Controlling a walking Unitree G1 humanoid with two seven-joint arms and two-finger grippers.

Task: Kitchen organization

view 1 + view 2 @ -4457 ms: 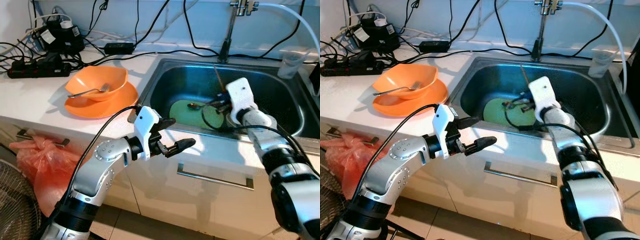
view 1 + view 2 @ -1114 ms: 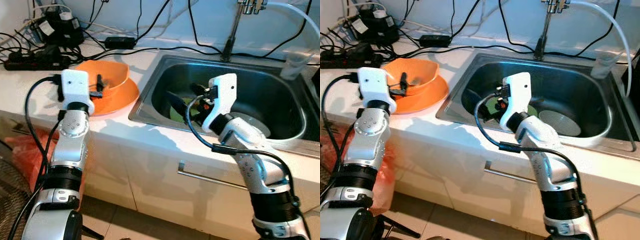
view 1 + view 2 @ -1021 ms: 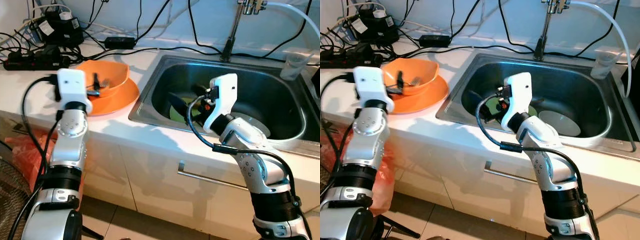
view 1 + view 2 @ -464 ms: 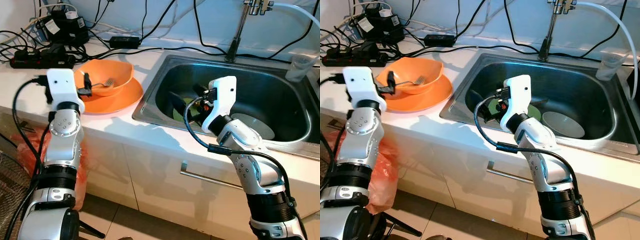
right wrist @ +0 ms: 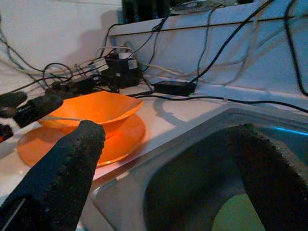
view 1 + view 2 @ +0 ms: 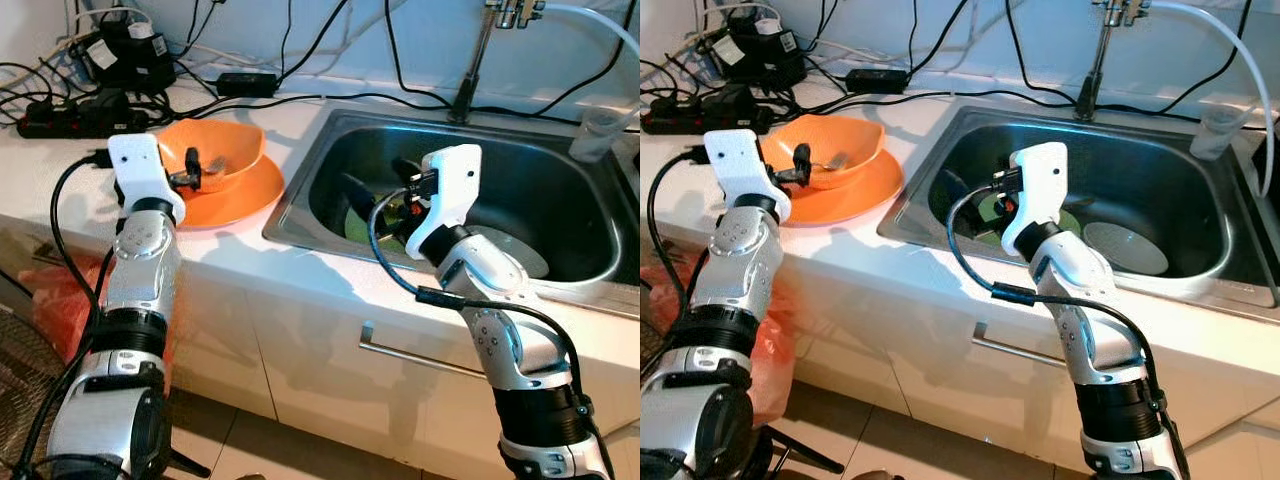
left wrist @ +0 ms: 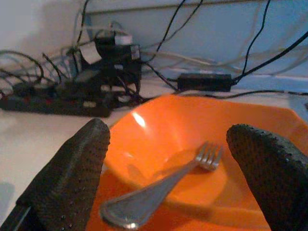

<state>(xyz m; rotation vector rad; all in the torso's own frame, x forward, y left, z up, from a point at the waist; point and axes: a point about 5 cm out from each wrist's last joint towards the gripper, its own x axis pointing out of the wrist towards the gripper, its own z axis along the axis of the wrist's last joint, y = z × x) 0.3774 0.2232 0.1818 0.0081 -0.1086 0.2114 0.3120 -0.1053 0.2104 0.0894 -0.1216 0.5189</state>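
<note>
Right now your left gripper (image 6: 187, 172) sits at the near rim of the orange bowl (image 6: 215, 156), fingers (image 7: 72, 178) spread wide with nothing between them, and the fork (image 7: 163, 192) lies straight ahead of them. Its handle end sticks out over the bowl's rim and its tines lie inside. That fork looks like the thing to take, so come in along the handle rather than across it, since a thin, smooth handle will likely slip out of a sideways pinch. Keep the lower finger clear of the bowl's lip, because a nudge there could tip the bowl on the plate (image 6: 240, 199) it sits on. Close only once the handle lies between both pads, then lift straight up.

Your right gripper (image 6: 398, 188) hangs over the left part of the sink (image 6: 300, 190), fingers (image 5: 57, 173) also wide apart and empty. Leave it parked unless you need it. Below and behind it a green plate (image 6: 990, 207) lies on the sink floor with a pale dish (image 6: 1125, 248) to the right; what the dark shapes beside the green plate are, I can't tell.

Farther back, cables and a power strip (image 6: 80, 110) crowd the counter, so carry the fork away from them.
</note>
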